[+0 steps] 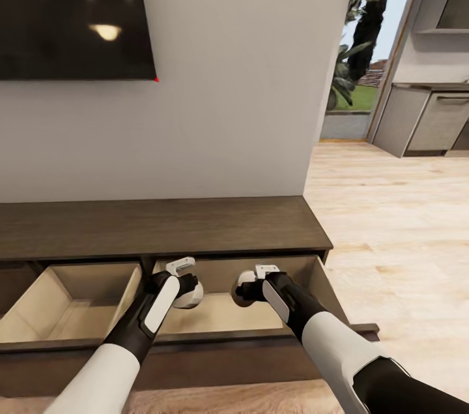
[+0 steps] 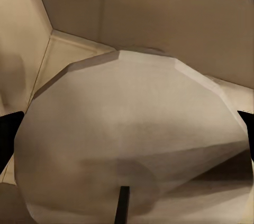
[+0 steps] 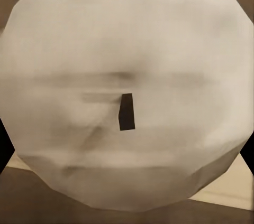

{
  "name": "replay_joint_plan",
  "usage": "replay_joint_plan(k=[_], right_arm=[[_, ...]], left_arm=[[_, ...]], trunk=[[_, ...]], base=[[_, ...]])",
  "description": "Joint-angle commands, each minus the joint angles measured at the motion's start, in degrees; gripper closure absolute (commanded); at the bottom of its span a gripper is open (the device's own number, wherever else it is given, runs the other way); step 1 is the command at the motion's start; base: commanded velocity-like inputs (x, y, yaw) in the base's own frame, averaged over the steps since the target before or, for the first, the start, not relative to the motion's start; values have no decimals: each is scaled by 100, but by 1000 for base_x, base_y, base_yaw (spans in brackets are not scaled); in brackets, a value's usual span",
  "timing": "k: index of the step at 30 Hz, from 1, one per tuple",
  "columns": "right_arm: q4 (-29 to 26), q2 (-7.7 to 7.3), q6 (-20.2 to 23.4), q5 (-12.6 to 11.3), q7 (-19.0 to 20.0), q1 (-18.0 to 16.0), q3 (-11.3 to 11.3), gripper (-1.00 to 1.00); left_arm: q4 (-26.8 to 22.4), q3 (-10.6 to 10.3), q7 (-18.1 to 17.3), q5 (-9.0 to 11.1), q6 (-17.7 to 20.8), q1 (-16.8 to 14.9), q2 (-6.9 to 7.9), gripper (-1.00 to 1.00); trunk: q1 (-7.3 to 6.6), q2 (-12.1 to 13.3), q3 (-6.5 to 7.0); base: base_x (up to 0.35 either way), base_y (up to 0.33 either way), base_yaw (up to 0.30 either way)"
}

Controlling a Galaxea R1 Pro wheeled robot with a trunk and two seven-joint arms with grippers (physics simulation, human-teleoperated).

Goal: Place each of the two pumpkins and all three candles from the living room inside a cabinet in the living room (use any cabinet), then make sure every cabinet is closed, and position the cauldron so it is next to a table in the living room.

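Below the wall-mounted television, the long dark cabinet stands with two drawers pulled out, their pale wood interiors open to the robot's head camera. Both arms reach over the right-hand drawer, which lies just beside the left-hand drawer; neither shows anything lying on the bare floor of it that can be seen.

Each arm carries a pale, stubby candle. The left gripper is clamped on a candle held above the drawer's left side, and in the left wrist view that candle looms close with the dark fingertips pressed at its flanks and the drawer's inner corner behind it. The right gripper grips a second candle near the drawer's middle; the right wrist view has this candle end-on, wick pointing at the lens, with dark fingers at both edges.

The step in hand looks to be setting both candles down inside the drawer. To do it well, each wrist should probably drop until the candle's base nearly meets the drawer floor before the fingers let go, since a release from height could send a short cylinder rolling. The two candles sit near one another, so lowering one arm at a time, well apart, may avoid a knock. Afterward the arms must lift clear of the drawer front before it is pushed shut.
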Motion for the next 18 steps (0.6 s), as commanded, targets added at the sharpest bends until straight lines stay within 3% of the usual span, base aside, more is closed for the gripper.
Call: replay_joint_plan(k=[1,18], right_arm=[[-14,0,11,-48,-51,-4,24,100],[-6,0,-189,-47,-51,-1,32,100]], left_arm=[[-8,-12,55,57,2,-4,2,100],[-8,-5,47,33,2,-4,2,100]], trunk=[[1,-5,-28],[45,-27,-405]], base=[[0,0,0],[0,0,0]])
